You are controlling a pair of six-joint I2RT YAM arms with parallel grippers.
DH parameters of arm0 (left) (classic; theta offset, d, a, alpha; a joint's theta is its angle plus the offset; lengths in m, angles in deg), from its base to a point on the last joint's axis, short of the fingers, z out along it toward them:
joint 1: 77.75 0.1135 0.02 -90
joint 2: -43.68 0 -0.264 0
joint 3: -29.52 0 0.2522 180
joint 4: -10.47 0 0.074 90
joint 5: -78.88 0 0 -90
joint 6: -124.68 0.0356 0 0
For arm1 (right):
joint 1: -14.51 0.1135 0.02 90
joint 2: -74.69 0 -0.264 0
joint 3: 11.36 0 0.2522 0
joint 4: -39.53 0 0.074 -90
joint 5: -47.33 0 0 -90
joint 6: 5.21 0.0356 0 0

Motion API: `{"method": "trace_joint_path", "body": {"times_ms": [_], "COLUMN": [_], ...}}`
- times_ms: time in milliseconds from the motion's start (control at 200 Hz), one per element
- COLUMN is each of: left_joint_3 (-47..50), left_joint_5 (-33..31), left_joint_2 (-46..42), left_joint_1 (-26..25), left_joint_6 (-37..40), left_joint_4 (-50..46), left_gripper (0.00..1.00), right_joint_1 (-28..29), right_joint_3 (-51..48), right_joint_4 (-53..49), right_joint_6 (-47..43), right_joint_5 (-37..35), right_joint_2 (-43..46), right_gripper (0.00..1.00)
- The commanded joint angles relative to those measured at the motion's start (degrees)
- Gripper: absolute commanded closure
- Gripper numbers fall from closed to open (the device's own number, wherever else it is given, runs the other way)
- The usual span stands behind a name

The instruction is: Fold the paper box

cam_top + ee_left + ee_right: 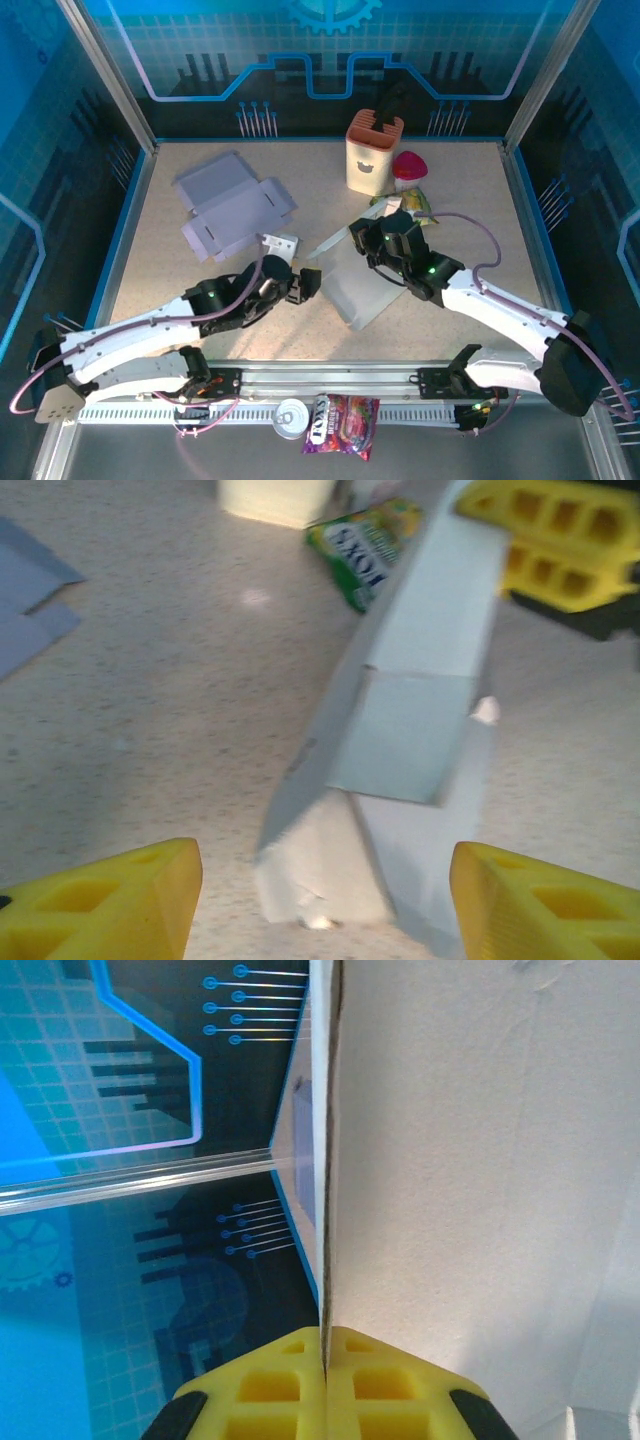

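The paper box [362, 285] is a pale, partly folded carton held up over mid-table. My right gripper [377, 246] is shut on its far wall; in the right wrist view the yellow fingers [270, 1390] pinch the thin edge of the white panel [480, 1160]. My left gripper [306, 283] stands open just left of the box. In the left wrist view its gripper [325, 910] faces the box [410, 710], whose end flap is in the air between the wide-apart fingertips without touching them. The right gripper's yellow fingers [560, 540] grip the box's raised wall at the top right.
A flat lavender cardboard blank [232, 208] lies at the back left. A cream holder [373, 150], a red object [408, 165] and a green snack packet [415, 203] stand behind the box. A can [291, 417] and a sweets packet [342, 424] rest by the near rail.
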Motion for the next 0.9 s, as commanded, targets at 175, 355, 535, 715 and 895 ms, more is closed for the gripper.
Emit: {"method": "trace_joint_path", "body": {"times_ms": [175,355,535,715,895], "left_joint_3": [-0.5,1.7,2.0,0.2,-3.5], "left_joint_5": [-8.9,-6.5,-2.2,3.3,2.9], "left_joint_2": [0.0,-1.9,-3.0,-2.5,3.5], "left_joint_1": [0.9,1.6,4.9,5.6,4.3], "left_joint_6": [6.9,7.6,7.1,5.9,4.5], "left_joint_4": [-0.2,0.9,1.7,2.5,-0.1], "left_gripper": [0.48,0.51,0.49,0.45,0.44], "right_joint_1": [-1.8,-2.6,-2.4,-1.4,-0.5], "right_joint_3": [0.0,-0.3,-0.4,-1.1,-0.9], "right_joint_4": [-2.9,-1.9,-1.0,1.4,2.5], "right_joint_6": [0.0,-0.4,-1.2,-2.7,-1.9], "right_joint_5": [1.9,3.2,3.4,1.7,0.0], "right_joint_2": [1.9,1.7,1.0,0.1,-1.4], "right_gripper": [1.00,1.00,1.00,1.00,1.00]}}
